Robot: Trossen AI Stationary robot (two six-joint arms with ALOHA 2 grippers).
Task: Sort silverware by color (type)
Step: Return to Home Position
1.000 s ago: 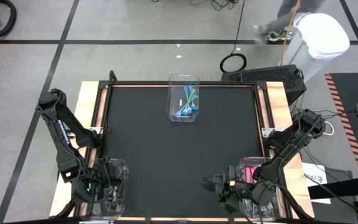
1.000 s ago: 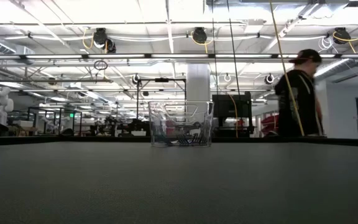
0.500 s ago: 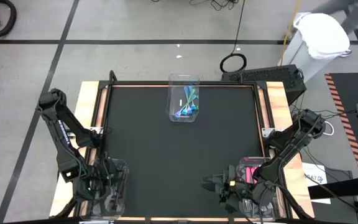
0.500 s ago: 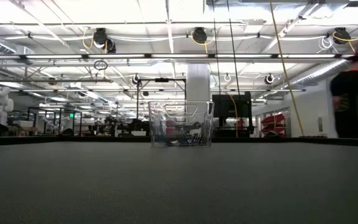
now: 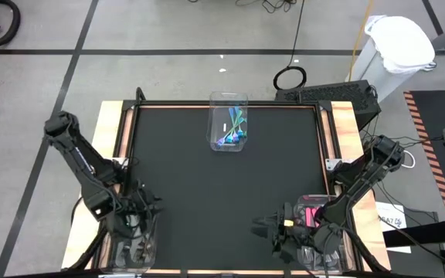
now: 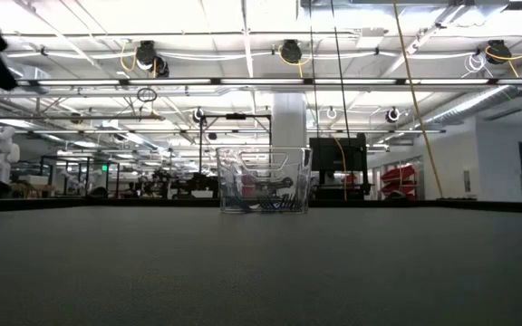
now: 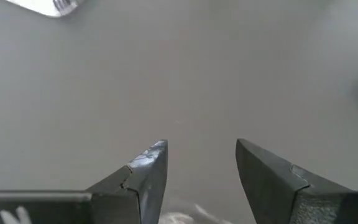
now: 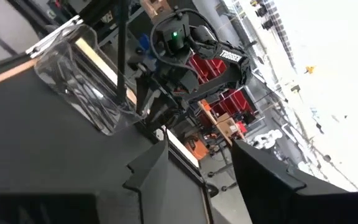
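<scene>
The teal and blue silverware (image 5: 232, 130) lies in a clear bin (image 5: 228, 100) at the table's far middle, also seen in the low view as the bin (image 6: 264, 179). Dark silverware (image 8: 86, 87) lies in a clear bin (image 5: 136, 251) at the near left corner. Pink silverware (image 5: 310, 214) lies in a bin at the near right. My left gripper (image 5: 150, 203) (image 7: 201, 146) hangs open, tilted down, over the mat beside the left bin's far end. My right gripper (image 5: 257, 227) (image 8: 197, 140) is open and level, pointing toward the table's left, with nothing between its fingers.
The black mat (image 5: 222, 185) between the three bins is bare. Wooden rails (image 5: 114, 131) run along the table's left and right sides. A white bin (image 5: 399, 42) and cables stand on the floor beyond the far right corner.
My left gripper has swung from over the near-left bin toward the table's middle, and a dark part of that arm now shows at the low view's top left. A person behind the table has walked off to the right, out of the low view.
</scene>
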